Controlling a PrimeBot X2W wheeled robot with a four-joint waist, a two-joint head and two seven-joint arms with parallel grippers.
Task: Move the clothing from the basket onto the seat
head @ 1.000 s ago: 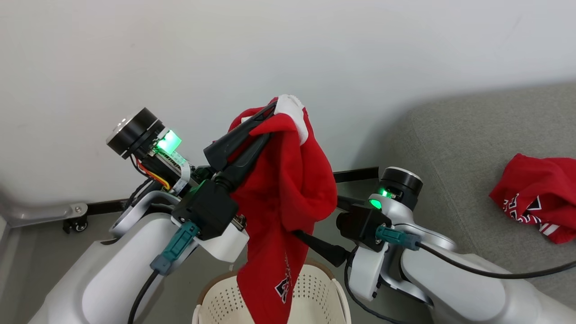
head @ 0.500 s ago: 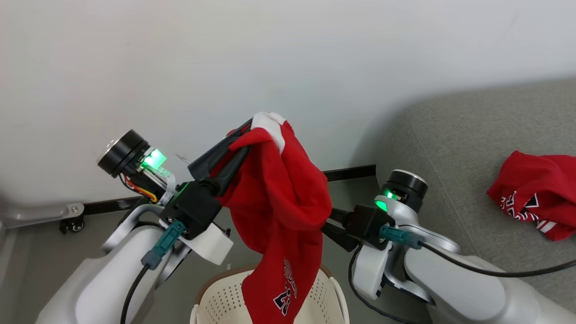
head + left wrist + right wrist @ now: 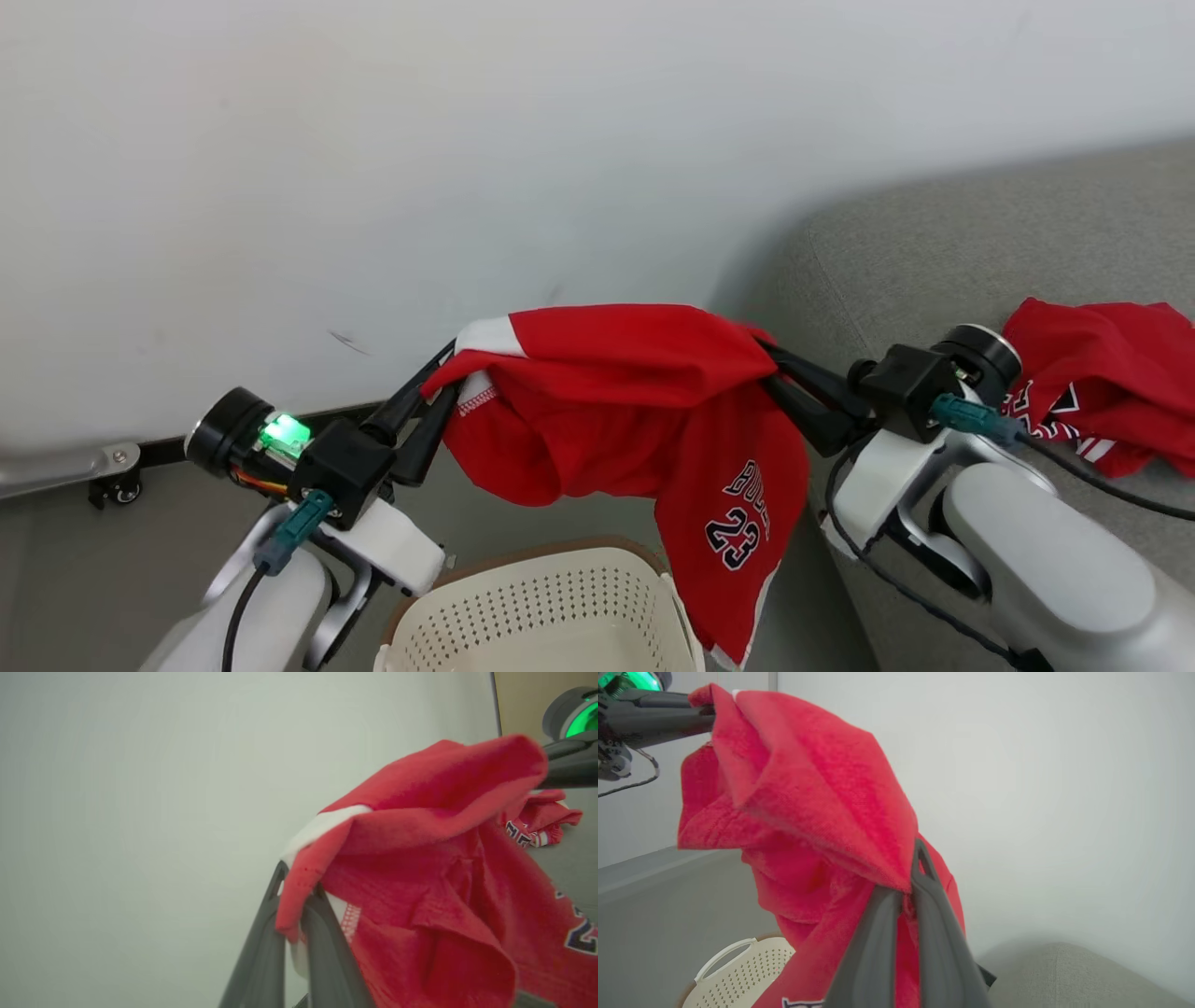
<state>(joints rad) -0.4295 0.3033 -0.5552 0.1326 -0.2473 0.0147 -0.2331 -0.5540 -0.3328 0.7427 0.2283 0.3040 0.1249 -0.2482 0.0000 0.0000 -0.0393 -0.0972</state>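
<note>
A red jersey (image 3: 635,401) with a white trim band and the number 23 hangs stretched between my two grippers, above the cream-white basket (image 3: 541,607). My left gripper (image 3: 448,373) is shut on its left end, by the white trim (image 3: 327,823). My right gripper (image 3: 767,359) is shut on its right end, with fabric (image 3: 822,793) bunched over the fingers (image 3: 924,891). The jersey's lower part dangles past the basket's right rim. A second red garment (image 3: 1102,373) lies crumpled on the grey sofa (image 3: 934,252) at the right, partly behind my right wrist.
A pale wall (image 3: 467,140) rises close behind the arms. A dark baseboard strip and a small castor (image 3: 117,490) show at the floor on the left. The basket sits on grey floor (image 3: 75,579) just left of the sofa's rounded corner.
The right gripper has taken hold of the jersey and pulled it rightward, spreading it out. The left gripper dropped lower. The head camera shifted, so the sofa and second garment sit further left.
</note>
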